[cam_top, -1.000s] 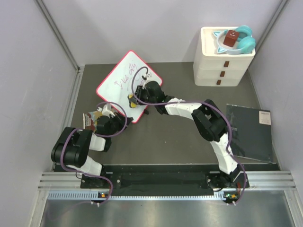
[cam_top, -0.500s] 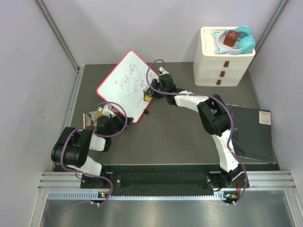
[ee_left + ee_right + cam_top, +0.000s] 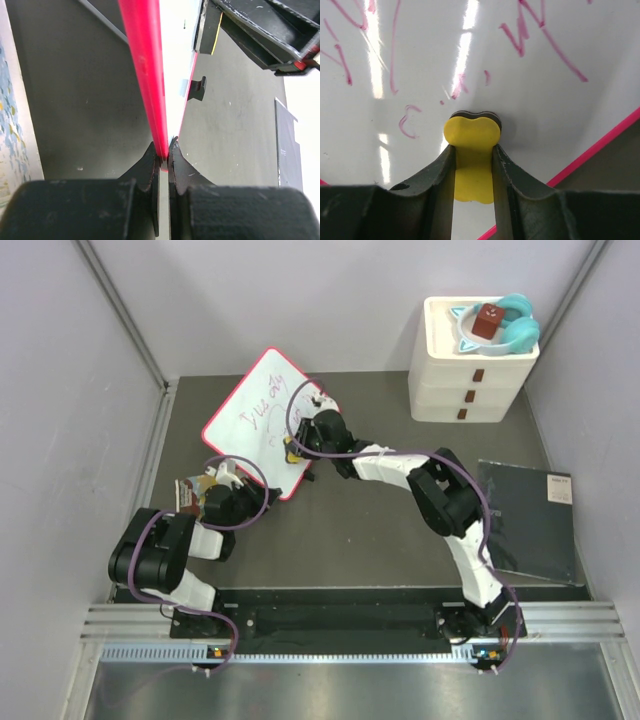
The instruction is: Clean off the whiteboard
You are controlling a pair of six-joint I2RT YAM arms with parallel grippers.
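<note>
The whiteboard (image 3: 258, 415) with a red-pink frame lies tilted like a diamond at the back left, with red handwriting on it. My left gripper (image 3: 243, 492) is shut on the board's near edge; the left wrist view shows the red frame (image 3: 145, 75) pinched between the jaws (image 3: 163, 156). My right gripper (image 3: 293, 447) is shut on a yellow eraser (image 3: 472, 150) with a dark pad, pressed flat on the board's right part (image 3: 530, 100). Red marks (image 3: 540, 35) lie above and left of the eraser.
A white three-drawer unit (image 3: 468, 365) stands at the back right with a teal item and a brown block on top. A dark grey sheet (image 3: 525, 515) lies at the right. Grey walls close in on both sides.
My right gripper swept the eraser right toward the board's right corner, then back left and slightly nearer. The board and left gripper have stayed nearly still.
</note>
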